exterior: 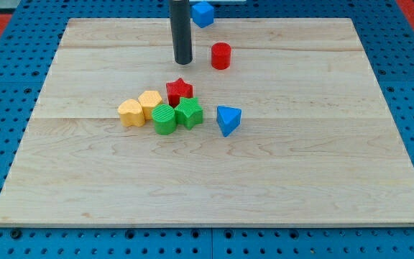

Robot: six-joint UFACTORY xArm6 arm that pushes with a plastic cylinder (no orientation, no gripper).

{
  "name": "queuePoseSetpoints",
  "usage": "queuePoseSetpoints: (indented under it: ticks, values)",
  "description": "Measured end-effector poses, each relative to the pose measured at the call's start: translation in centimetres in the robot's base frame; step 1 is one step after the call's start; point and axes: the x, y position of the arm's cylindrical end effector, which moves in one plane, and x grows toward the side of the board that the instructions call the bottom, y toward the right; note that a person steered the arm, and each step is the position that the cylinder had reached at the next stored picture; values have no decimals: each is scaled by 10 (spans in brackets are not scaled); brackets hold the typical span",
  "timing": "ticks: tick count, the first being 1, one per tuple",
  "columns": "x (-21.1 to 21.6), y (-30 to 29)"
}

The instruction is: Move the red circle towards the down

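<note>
The red circle (221,55) is a short red cylinder standing near the view's top, right of centre on the wooden board (322,180). My tip (183,61) is the lower end of the dark rod. It rests on the board just to the left of the red circle, with a small gap between them. A red star (179,91) lies below my tip, toward the view's bottom.
Below the red star sits a cluster: a green star (189,113), a green cylinder (164,119), a yellow hexagon (150,104) and a yellow heart (131,113). A blue triangle (228,119) lies to the cluster's right. A blue block (203,14) sits at the top edge.
</note>
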Motion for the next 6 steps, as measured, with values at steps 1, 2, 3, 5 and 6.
queuePoseSetpoints:
  ticks: [1, 2, 3, 5, 6]
  values:
    - [0, 3]
    - [0, 9]
    - [0, 15]
    - [-42, -5]
    - [-23, 55]
